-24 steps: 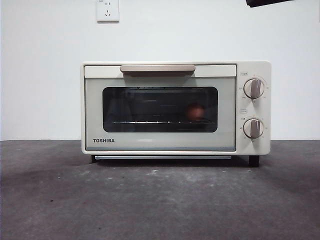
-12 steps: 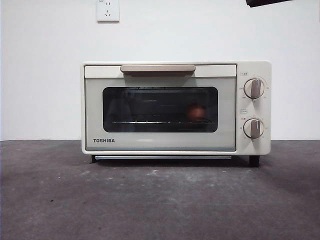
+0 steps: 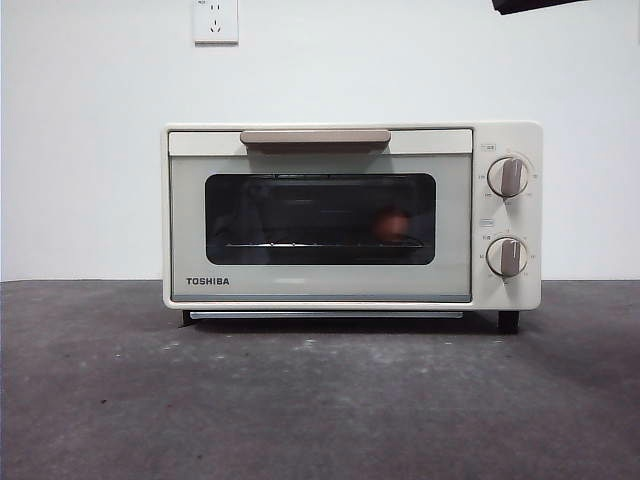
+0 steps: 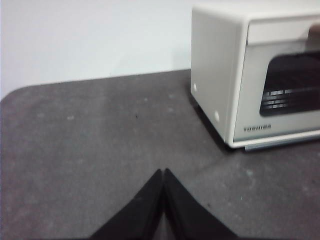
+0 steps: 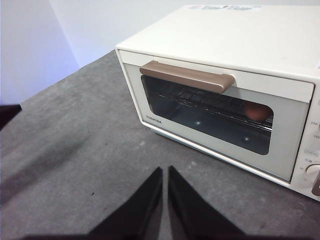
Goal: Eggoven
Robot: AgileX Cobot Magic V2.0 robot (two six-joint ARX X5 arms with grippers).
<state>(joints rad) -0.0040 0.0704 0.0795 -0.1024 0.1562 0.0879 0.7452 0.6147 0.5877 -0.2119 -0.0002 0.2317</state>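
The cream TOSHIBA toaster oven (image 3: 350, 215) stands at the back of the table with its door closed. Through the dark glass the reddish-brown egg (image 3: 392, 224) rests on the rack, toward the right; the right wrist view catches it too, egg (image 5: 257, 112). My right gripper (image 5: 164, 172) hovers in front of the oven (image 5: 225, 75), shut and holding nothing. My left gripper (image 4: 163, 172) is shut and empty over the dark table, off to the oven's (image 4: 260, 75) left side. In the front view only a black arm tip (image 3: 535, 5) shows at the top right corner.
Two knobs (image 3: 508, 177) sit on the oven's right panel. A brown handle (image 3: 315, 137) runs along the top of the door. A wall socket (image 3: 215, 20) is above. The dark grey table (image 3: 320, 400) stretches in front of the oven.
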